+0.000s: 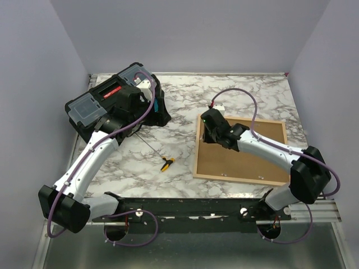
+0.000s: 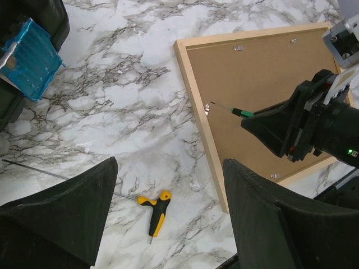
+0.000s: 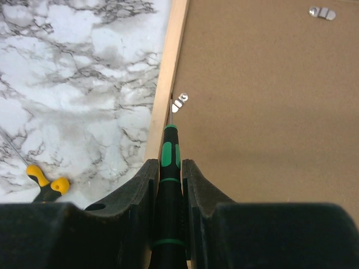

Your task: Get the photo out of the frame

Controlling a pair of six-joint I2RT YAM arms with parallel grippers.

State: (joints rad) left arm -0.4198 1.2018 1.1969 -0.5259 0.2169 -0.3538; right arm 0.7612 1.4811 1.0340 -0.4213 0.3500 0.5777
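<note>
Where the right gripper [image 3: 170,168] pinches a green-handled screwdriver [image 3: 170,151], the blade points to 12 o'clock at a metal clip [image 3: 179,102] on the frame [image 3: 173,61] rail. Said frame: face down, brown backing board [image 3: 263,123] uppermost, at 3 o'clock on the marble table [image 1: 179,106]; photo hidden. Opposite, left gripper [image 2: 170,168]: jaws spread, holding nothing, above the marble. Yellow-black T-handle tool [image 2: 156,208]: on table, 9 o'clock of frame. Black toolbox [image 1: 106,106]: 10 o'clock.

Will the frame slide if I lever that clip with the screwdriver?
Likely yes: the frame lies loose on the smooth marble table, and its thin rails look light. The backing board looks stiff, so it shouldn't flex.
</note>
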